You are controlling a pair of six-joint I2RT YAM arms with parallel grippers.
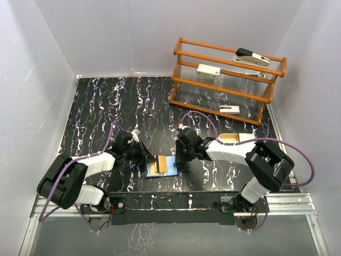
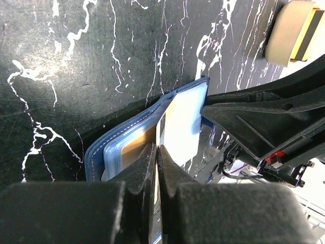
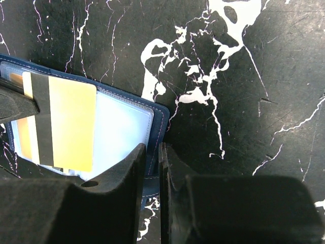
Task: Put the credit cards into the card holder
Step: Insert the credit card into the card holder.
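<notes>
Near the front of the counter (image 1: 106,106), the left end effector (image 2: 158,155) is clamping a credit card (image 3: 66,122) over the open card holder (image 3: 124,122) while the right end effector (image 3: 152,162) is pinching its cover, probably steadying it.

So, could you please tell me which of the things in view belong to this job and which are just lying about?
For the job:
- credit card, in the left gripper
- card holder, edge pinched by the right gripper

Lying about:
- wooden rack
- white devices on its shelves
</notes>
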